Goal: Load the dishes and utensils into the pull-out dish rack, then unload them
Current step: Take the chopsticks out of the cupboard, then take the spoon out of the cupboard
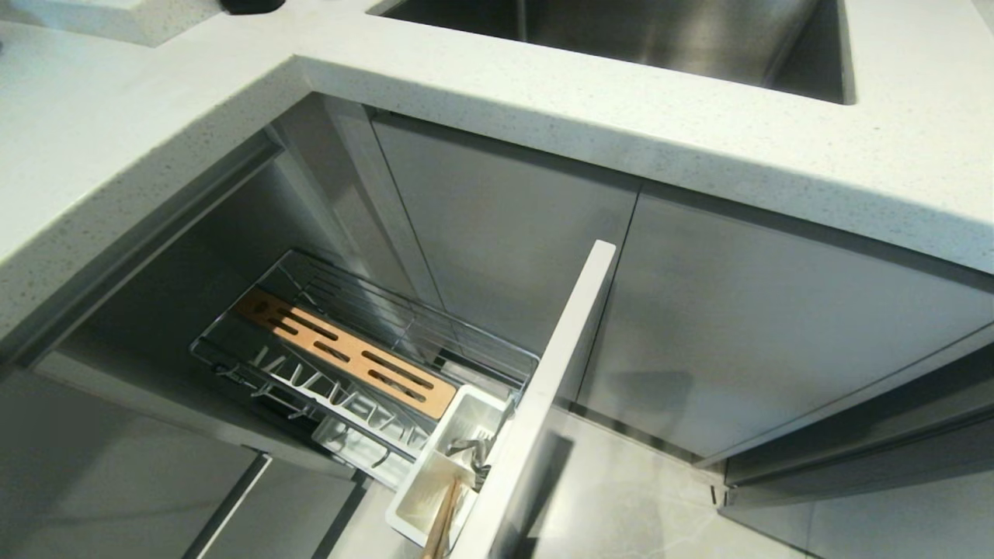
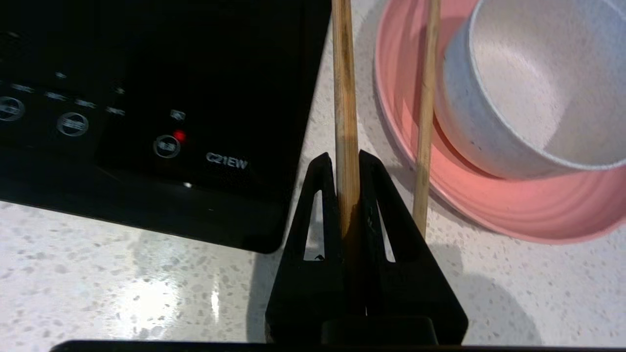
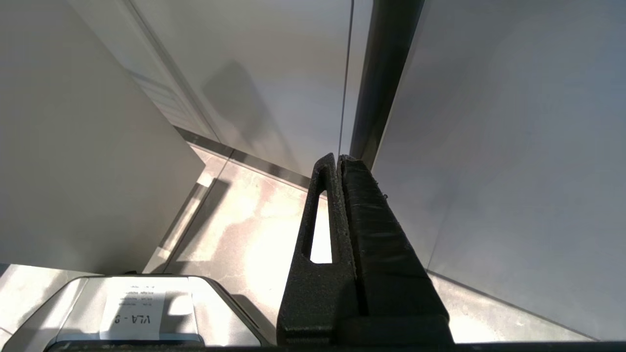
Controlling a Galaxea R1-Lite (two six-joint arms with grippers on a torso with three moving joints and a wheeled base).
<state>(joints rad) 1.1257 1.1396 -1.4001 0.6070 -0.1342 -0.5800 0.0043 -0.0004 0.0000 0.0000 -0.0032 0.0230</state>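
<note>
your left gripper (image 2: 348,161) is clamped on one chopstick (image 2: 345,98) above the counter beside the pink plate (image 2: 489,205) and white bowl (image 2: 513,98); the rack (image 1: 365,365) keeps a spoon and another stick, so unloading seems unfinished.

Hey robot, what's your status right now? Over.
Left gripper shut on a chopstick, over countertop beside pink plate holding white bowl. Right gripper shut, empty, parked by cabinets. Dish rack pulled out; nothing seen in the way.
</note>
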